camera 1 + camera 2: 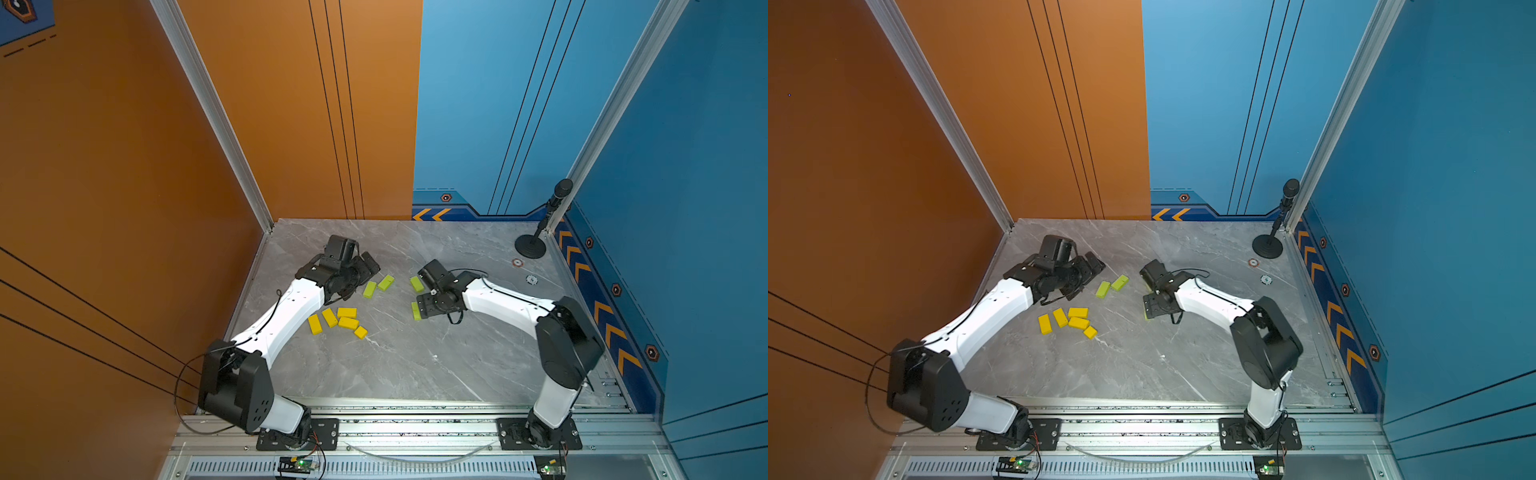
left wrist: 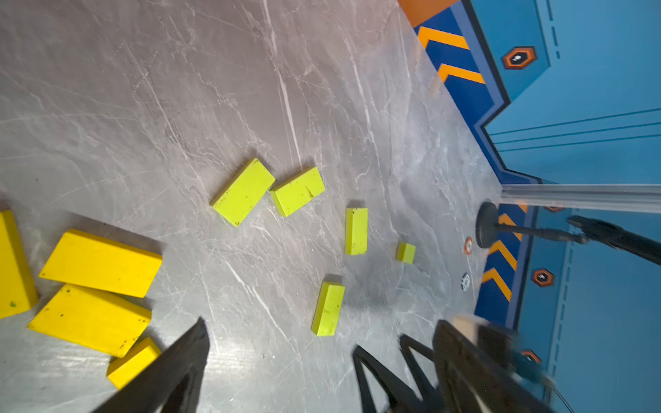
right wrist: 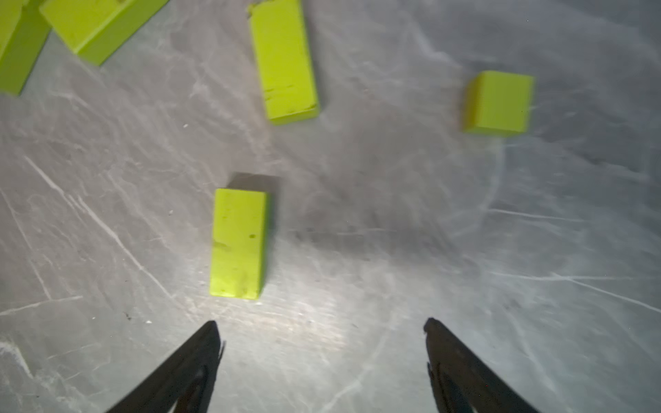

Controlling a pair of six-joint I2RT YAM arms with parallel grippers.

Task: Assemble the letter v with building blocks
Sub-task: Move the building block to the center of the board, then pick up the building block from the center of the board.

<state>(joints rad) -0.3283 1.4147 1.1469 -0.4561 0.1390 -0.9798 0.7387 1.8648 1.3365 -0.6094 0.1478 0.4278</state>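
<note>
Mid-assembly on the grey counter (image 1: pixel 415 365): at left, the left pincer (image 1: pixel 359 278) hangs released and empty beside a pair of green bricks (image 1: pixel 369 289), which lie flat and meet at one corner (an angle, though hardly a letter yet). Nearer the robot's base, five yellow blocks (image 1: pixel 348 323) sit bunched together. To the right, well apart from the pair, the right pincer (image 3: pixel 321 321) hovers with its jaws spread and nothing between them, above the nearer green brick (image 3: pixel 238 243). The farther green brick (image 3: pixel 284 60) and a small green cube (image 3: pixel 499 103) lie beyond it.

The step in hand looks to be gathering green pieces into the V's two strokes, with the right arm lining up a pick. The brick lies off toward one finger rather than centred in the gap. The next move therefore likely calls for a sideways shift, a descent astride its narrow width and a firm close.

In both top views the right arm covers the cube. The left wrist view cuts one yellow block (image 2: pixel 14 264) at the frame edge and blurs one of that pincer's fingers (image 2: pixel 461 357). A microphone stand (image 1: pixel 530 247) occupies the far right corner.
</note>
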